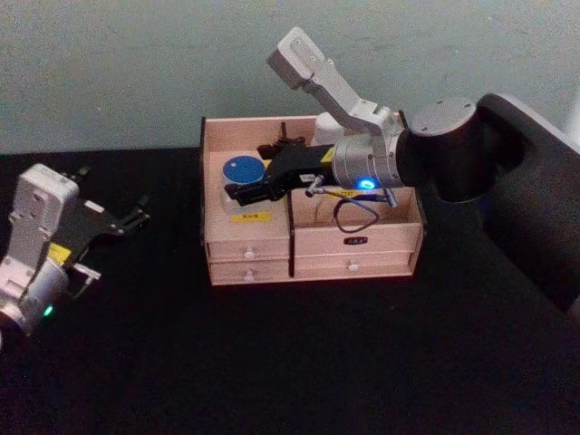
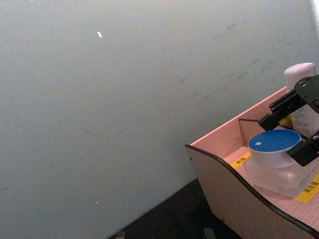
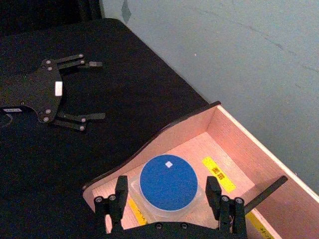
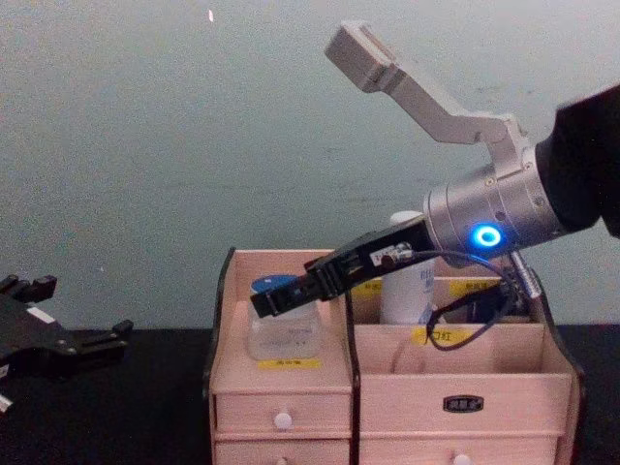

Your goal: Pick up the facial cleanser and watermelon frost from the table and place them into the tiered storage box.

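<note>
The tiered storage box [image 1: 353,243] [image 4: 446,378] [image 2: 224,184] [image 3: 149,144] stands at the back of the black table. In its front left compartment sits the watermelon frost [image 1: 243,170] [image 4: 281,334] [image 2: 274,142] [image 3: 168,181], a clear jar with a round blue lid. My right gripper [image 1: 240,190] [image 4: 271,295] [image 3: 166,186] reaches into that compartment, open, one finger on each side of the jar with a small gap. The facial cleanser [image 4: 402,281] [image 2: 301,74], a white bottle, stands upright in a rear compartment. My left gripper [image 1: 138,213] [image 3: 101,89] [image 4: 82,310] hovers open and holds nothing, left of the box.
A pale wall rises right behind the box. Drawers with white knobs [image 1: 247,250] face me. A thin cable [image 1: 349,208] loops from the right wrist over the right compartment. Black tabletop [image 1: 272,362] spreads in front of and left of the box.
</note>
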